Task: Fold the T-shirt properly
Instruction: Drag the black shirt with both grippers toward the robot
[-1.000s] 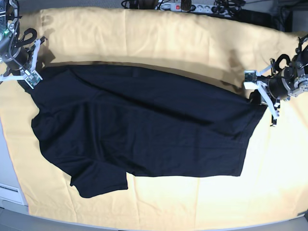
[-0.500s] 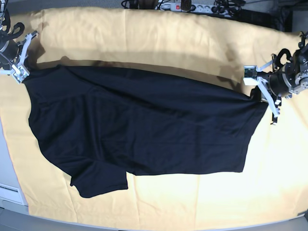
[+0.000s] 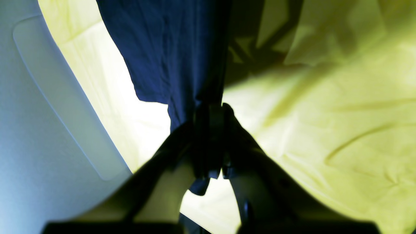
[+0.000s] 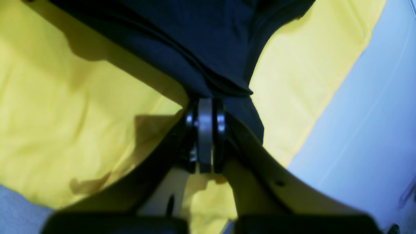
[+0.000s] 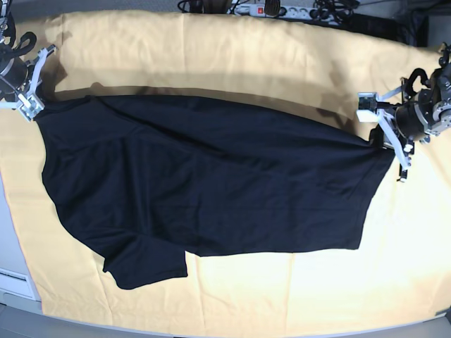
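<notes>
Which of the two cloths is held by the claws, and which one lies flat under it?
The black T-shirt is held: each claw pinches one of its far corners. The yellow cloth lies spread under it, untouched.

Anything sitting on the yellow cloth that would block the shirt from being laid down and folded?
Nothing visible. Both grippers are shut on the T-shirt itself: right gripper at one end, left gripper at the other. The yellow table cloth around the shirt carries only wrinkles and shadows.

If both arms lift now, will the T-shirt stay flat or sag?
Likely sag: the T-shirt is soft cloth, bunching into folds where the left gripper and right gripper pinch it. Its loose sleeve would probably dangle. It looks light, so the pinches should hold.
</notes>
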{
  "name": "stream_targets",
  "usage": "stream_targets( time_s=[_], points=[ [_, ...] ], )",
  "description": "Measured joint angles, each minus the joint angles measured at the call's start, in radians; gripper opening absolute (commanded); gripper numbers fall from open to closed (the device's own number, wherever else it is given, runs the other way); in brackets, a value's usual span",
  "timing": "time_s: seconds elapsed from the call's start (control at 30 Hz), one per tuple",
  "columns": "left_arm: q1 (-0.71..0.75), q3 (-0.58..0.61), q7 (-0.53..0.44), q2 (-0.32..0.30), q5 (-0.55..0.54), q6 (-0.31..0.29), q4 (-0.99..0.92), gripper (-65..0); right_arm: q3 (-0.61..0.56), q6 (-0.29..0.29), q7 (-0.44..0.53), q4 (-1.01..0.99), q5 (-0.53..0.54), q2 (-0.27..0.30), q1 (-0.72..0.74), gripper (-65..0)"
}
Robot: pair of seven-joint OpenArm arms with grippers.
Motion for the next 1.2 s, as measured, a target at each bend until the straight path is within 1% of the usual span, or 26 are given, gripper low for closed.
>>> stream_targets(
  time_s=[0.07,0.17,0.3,0.37,0.4,0.43,0.53,0.57,0.67,0.73,0.77,0.9,0.97,1.2],
  points=[
    [0.0,0.0,0.027,-0.017,-0.012,0.0,0.023,-65.0,0.0,-0.002,-0.032,0.03,0.023,0.0,0.0,-65.0],
    [0.0,0.0,0.056,-0.044,-0.067,0.0,0.058,-65.0,0.0,-0.001,-0.061,0.07,0.083,0.0,0.0,-65.0],
    [0.0,0.0,0.092,-0.06,-0.129,-0.004,0.076,-65.0,0.002,0.0,-0.073,0.088,0.08,0.0,-0.023,-65.0],
    [0.0,0.0,0.106,-0.068,-0.14,-0.021,0.076,-65.0,0.002,0.015,-0.077,0.089,0.079,0.0,-0.051,-65.0],
    [0.0,0.0,0.117,-0.072,-0.167,-0.028,0.076,-65.0,0.003,0.019,-0.076,0.089,0.077,0.0,-0.067,-65.0],
    [0.0,0.0,0.121,-0.074,-0.174,-0.048,0.076,-65.0,0.003,0.023,-0.076,0.089,0.072,0.0,-0.079,-65.0],
    [0.0,0.0,0.127,-0.074,-0.213,-0.075,0.078,-65.0,0.005,0.023,-0.076,0.089,0.071,0.0,-0.114,-65.0],
    [0.0,0.0,0.127,-0.074,-0.225,-0.095,0.083,-65.0,0.005,0.023,-0.076,0.089,0.068,0.0,-0.125,-65.0],
    [0.0,0.0,0.174,-0.075,-0.301,-0.154,0.106,-65.0,0.006,0.023,-0.072,0.089,0.033,0.001,-0.155,-65.0],
    [0.0,0.0,0.208,-0.09,-0.345,-0.165,0.122,-65.0,0.006,0.023,-0.072,0.089,0.026,0.001,-0.182,-65.0],
    [0.0,0.0,0.209,-0.105,-0.347,-0.174,0.13,-65.0,0.006,0.023,-0.072,0.089,0.021,0.0,-0.193,-65.0],
    [0.0,0.0,0.221,-0.159,-0.355,-0.174,0.137,-65.0,0.006,0.023,-0.072,0.089,0.019,0.001,-0.231,-65.0],
    [0.0,0.0,0.228,-0.175,-0.392,-0.182,0.137,-65.0,0.006,0.023,-0.072,0.089,0.019,0.001,-0.238,-65.0],
    [0.0,0.0,0.298,-0.175,-0.55,-0.182,0.137,-65.0,0.006,0.022,-0.11,0.089,0.019,0.001,-0.248,-65.0]
  ],
)
